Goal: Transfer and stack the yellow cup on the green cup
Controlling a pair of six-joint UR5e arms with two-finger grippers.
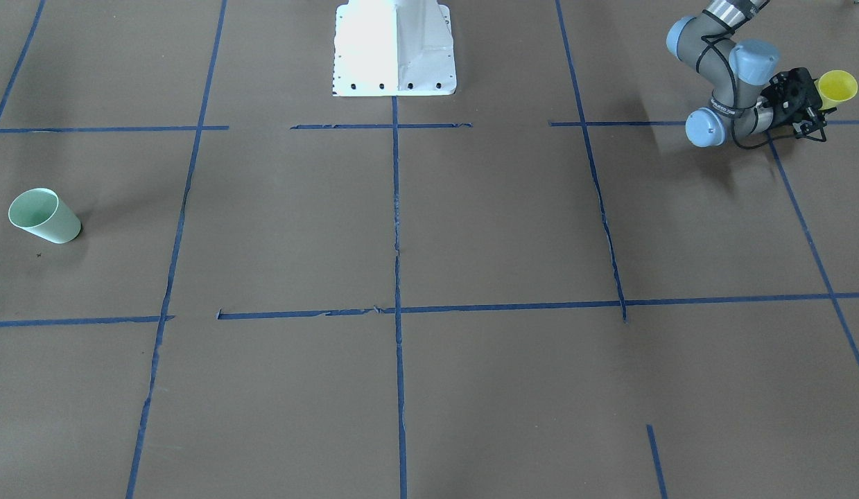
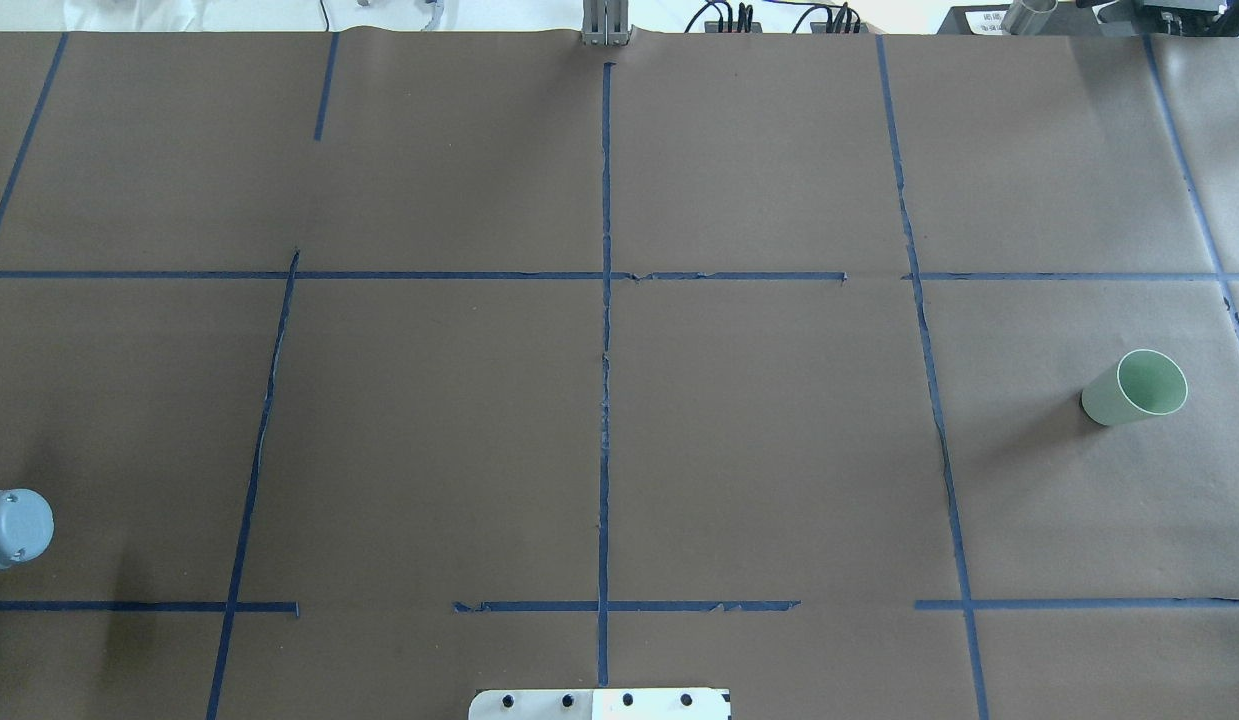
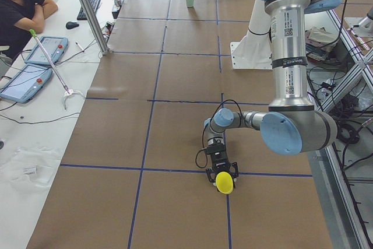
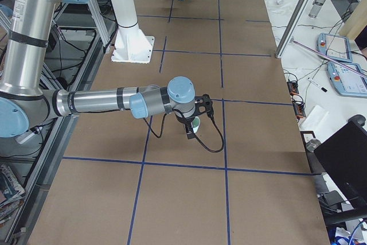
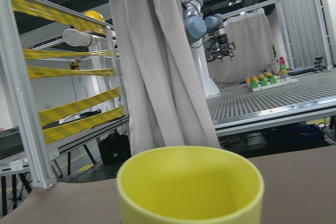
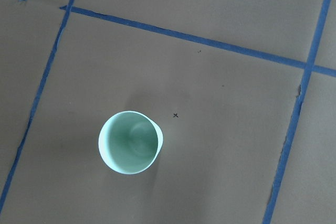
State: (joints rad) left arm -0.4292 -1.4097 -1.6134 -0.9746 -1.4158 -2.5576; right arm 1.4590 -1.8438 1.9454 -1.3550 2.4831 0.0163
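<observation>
The yellow cup (image 1: 837, 86) is held upright in my left gripper (image 1: 819, 105) at the table's left end, with its mouth pointing up. It also shows in the exterior left view (image 3: 224, 182) and fills the bottom of the left wrist view (image 5: 189, 187). The left gripper is shut on it. The green cup (image 2: 1136, 388) stands upright and alone on the table at the far right end (image 1: 44, 215). The right wrist view looks straight down into the green cup (image 6: 130, 141). My right gripper (image 4: 191, 120) hangs above the green cup (image 4: 196, 123); it is open.
The white robot pedestal (image 1: 394, 48) stands at the table's middle near edge. Blue tape lines (image 2: 605, 330) split the brown table into squares. A seated operator (image 3: 17, 4), tablets (image 3: 26, 83) and a metal post (image 3: 87, 10) stand along the far side.
</observation>
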